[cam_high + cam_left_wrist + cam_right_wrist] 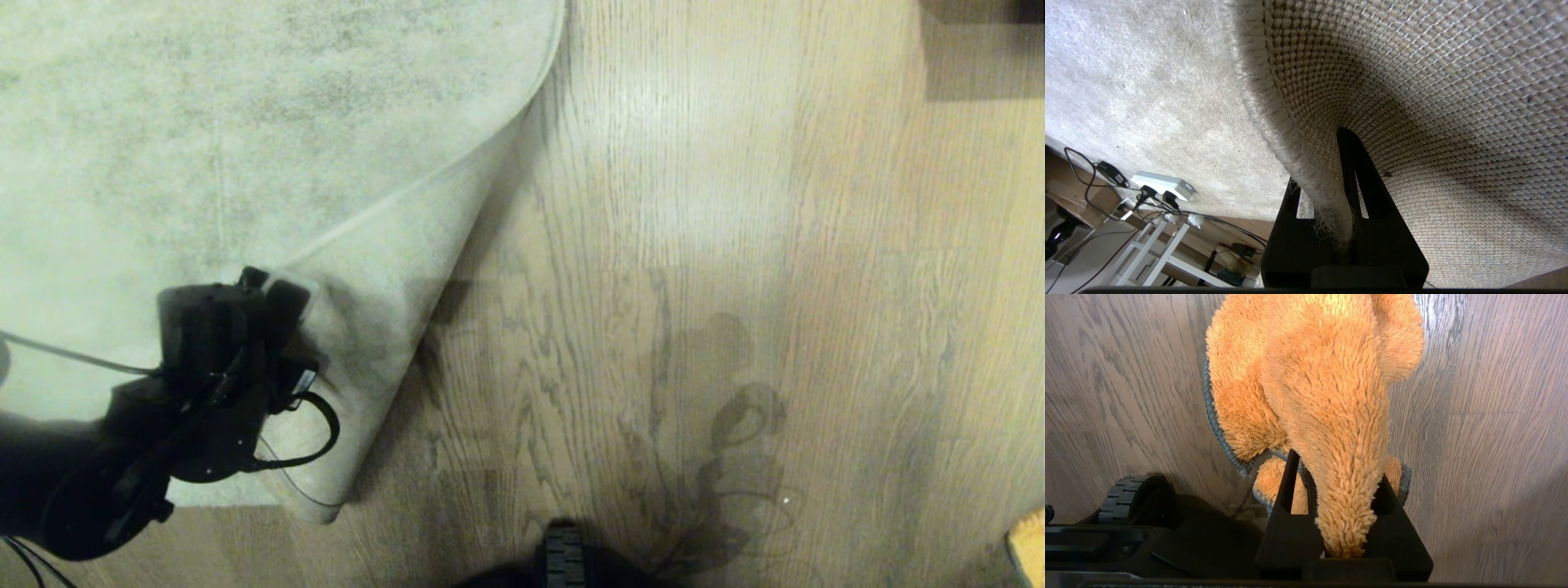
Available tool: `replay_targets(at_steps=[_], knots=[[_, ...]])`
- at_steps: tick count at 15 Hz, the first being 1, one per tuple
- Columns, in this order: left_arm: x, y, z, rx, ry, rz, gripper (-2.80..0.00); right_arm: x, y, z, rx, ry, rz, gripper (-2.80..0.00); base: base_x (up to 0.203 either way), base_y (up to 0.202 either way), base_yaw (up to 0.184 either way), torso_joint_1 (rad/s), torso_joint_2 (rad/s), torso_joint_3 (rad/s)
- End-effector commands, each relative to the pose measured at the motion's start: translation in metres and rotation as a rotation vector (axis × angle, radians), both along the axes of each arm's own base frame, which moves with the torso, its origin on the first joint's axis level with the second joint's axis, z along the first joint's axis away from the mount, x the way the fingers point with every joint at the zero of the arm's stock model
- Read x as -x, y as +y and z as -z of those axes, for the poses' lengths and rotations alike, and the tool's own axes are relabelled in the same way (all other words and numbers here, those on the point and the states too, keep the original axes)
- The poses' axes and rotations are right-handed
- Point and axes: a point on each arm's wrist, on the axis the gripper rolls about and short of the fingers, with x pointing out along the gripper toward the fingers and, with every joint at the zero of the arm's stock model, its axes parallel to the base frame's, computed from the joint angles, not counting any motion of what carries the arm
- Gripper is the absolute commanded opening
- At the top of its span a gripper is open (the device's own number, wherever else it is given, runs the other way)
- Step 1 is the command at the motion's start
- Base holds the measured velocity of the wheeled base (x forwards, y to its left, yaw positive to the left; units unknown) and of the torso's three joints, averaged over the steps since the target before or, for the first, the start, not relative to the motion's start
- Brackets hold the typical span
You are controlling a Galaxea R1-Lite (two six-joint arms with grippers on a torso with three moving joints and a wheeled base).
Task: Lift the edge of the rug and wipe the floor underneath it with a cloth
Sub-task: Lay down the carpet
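The pale grey rug (204, 139) covers the upper left of the head view. Its near corner is raised and folded back, so the cream backing (392, 278) faces up beside the bare wood floor (694, 245). My left gripper (273, 290) is shut on the rug edge (1310, 179). In the left wrist view the frayed border runs between the black fingers (1349, 163), with the woven backing (1433, 122) on one side. My right gripper (1337, 469) is outside the head view. It is shut on the fuzzy orange cloth (1323, 375), which hangs over the floor (1494, 437).
My base (563, 555) shows at the bottom middle, and one of its wheels (1126, 490) is beside the cloth. Dark furniture (980, 12) stands at the top right, and an orange object (1030, 543) at the lower right edge. A power strip (1163, 185), cables and a white rack (1155, 253) lie beyond the rug.
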Motion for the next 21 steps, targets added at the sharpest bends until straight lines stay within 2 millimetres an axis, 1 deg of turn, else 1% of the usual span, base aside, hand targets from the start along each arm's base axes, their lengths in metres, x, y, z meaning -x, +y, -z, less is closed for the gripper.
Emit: replay_targets(at_steps=[1, 2, 5, 7, 10, 13, 14, 18, 21], knots=[[0.0, 0.0, -0.002, 0.0, -0.011, -0.002, -2.8, 0.0, 0.0, 0.0, 0.0, -0.005, 0.0, -2.8, 0.0, 0.0, 0.0, 0.0, 0.0, 0.0], [0.0, 0.0, -0.001, -0.001, -0.008, -0.002, -2.8, 0.0, 0.0, 0.0, 0.0, -0.005, 0.0, -2.8, 0.0, 0.0, 0.0, 0.0, 0.0, 0.0], [0.002, -0.001, -0.008, 0.006, -0.032, 0.004, -2.8, 0.0, 0.0, 0.0, 0.0, -0.005, 0.0, -2.8, 0.0, 0.0, 0.0, 0.0, 0.0, 0.0], [0.005, -0.004, -0.013, 0.012, -0.049, 0.015, -2.8, 0.0, 0.0, 0.0, 0.0, -0.005, 0.0, -2.8, 0.0, 0.0, 0.0, 0.0, 0.0, 0.0], [0.014, -0.011, -0.022, 0.022, -0.082, 0.054, -2.8, 0.0, 0.0, 0.0, 0.0, -0.005, 0.0, -2.8, 0.0, 0.0, 0.0, 0.0, 0.0, 0.0], [0.015, -0.017, -0.031, 0.033, -0.113, 0.073, -2.8, 0.0, 0.0, 0.0, 0.0, -0.005, 0.0, -2.8, 0.0, 0.0, 0.0, 0.0, 0.0, 0.0], [0.017, -0.019, -0.034, 0.036, -0.125, 0.084, -2.8, 0.0, 0.0, 0.0, 0.0, -0.005, 0.0, -2.8, 0.0, 0.0, 0.0, 0.0, 0.0, 0.0], [0.021, -0.035, -0.037, 0.044, -0.137, 0.13, -2.8, 0.0, 0.0, 0.0, 0.0, -0.005, 0.0, -2.8, 0.0, 0.0, 0.0, 0.0, 0.0, 0.0], [0.022, -0.043, -0.045, 0.057, -0.167, 0.159, -2.8, 0.0, 0.0, 0.0, 0.0, -0.005, 0.0, -2.8, 0.0, 0.0, 0.0, 0.0, 0.0, 0.0]])
